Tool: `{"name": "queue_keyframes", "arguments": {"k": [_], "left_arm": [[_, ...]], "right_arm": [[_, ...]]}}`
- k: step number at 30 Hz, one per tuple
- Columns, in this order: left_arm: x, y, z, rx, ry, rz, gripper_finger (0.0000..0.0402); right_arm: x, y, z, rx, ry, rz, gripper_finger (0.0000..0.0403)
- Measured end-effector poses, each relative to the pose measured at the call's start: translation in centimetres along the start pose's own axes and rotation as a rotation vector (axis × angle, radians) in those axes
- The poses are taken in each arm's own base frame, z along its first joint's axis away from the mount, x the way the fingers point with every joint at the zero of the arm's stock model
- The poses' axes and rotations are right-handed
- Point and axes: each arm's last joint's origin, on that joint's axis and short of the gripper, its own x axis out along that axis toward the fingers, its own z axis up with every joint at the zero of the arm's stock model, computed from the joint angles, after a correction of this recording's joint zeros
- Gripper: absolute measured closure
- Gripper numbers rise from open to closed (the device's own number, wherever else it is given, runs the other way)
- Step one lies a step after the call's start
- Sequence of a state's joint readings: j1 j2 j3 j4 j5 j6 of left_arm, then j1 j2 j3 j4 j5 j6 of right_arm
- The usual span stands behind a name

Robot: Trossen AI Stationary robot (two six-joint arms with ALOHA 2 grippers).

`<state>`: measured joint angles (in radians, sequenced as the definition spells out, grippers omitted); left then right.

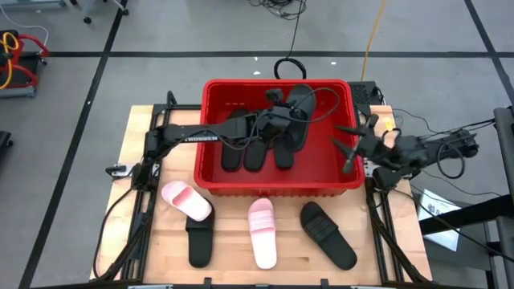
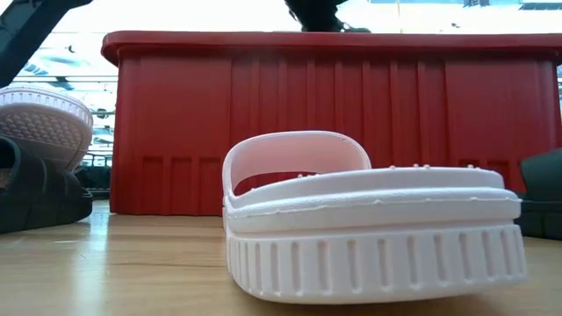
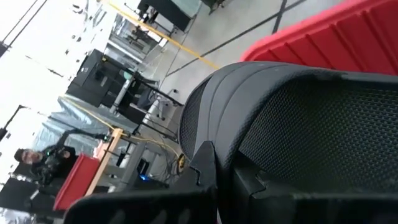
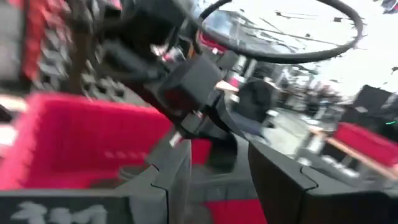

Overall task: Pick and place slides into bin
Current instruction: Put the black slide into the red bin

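bin (image 1: 210, 172): biggest thing here, red crate w/ slotted walls, sits under both my grippers. Three black slides (image 1: 255, 148) already lie side by side on its floor, below my left fingers.
left gripper (image 1: 283, 112): over the bin's far half, clenched on a black slide (image 1: 301, 108) that hangs tilted above the others, not yet set down.
right gripper (image 1: 350, 144): at the bin's right wall, fingers part open, nothing between them.
slides still out: on the table, nearside of the bin, well apart from either set of fingers. One pink slide (image 1: 263, 233) mid, another pink (image 1: 186, 200) lying partly over a black one (image 1: 200, 242), one more black (image 1: 328, 234) toward my right side.
handling, my guess: foam-type, light, sole stiff enough to hold shape, strap bendy. Ribbed edge and dimpled footbed (image 2: 378, 206) should give grip, not slippery, not fragile.
where to grab: I'd pinch the sole edge or the strap arch (image 2: 294, 149); strap may flex so the slide swings.
left wrist view adds: textured sole (image 3: 323, 130) of the held slide right against my fingers, which the high view can't resolve.
high view adds: count and layout of every slide; low view gives mainly the pink one's profile against the bin wall.
right wrist view adds: clear gap between my right fingers (image 4: 283, 183), left arm beyond.
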<state>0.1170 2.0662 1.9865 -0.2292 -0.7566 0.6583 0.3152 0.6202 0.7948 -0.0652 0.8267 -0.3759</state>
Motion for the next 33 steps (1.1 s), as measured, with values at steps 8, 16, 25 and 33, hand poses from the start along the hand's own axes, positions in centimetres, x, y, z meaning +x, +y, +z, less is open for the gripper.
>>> {"name": "queue_keyframes", "arguments": {"k": [8, 16, 25, 33], "left_arm": [[0.2, -0.1, -0.3, 0.001, 0.023, -0.007, 0.0401], [-0.3, -0.6, -0.1, 0.034, 0.019, -0.021, 0.0401], [-1.2, -1.3, 0.6, 0.124, -0.003, -0.026, 0.0401], [-1.3, -1.3, 0.6, 0.122, 0.006, -0.011, 0.0401]], "right_arm": [[3.6, 1.9, -1.4, -0.258, 0.141, -0.067, 0.0253], [6.2, 1.5, -1.9, -0.233, 0.17, -0.181, 0.025], [7.5, 0.9, -2.6, -0.238, 0.168, -0.118, 0.0252], [8.6, 1.0, -3.5, -0.231, 0.211, -0.125, 0.0254]]}}
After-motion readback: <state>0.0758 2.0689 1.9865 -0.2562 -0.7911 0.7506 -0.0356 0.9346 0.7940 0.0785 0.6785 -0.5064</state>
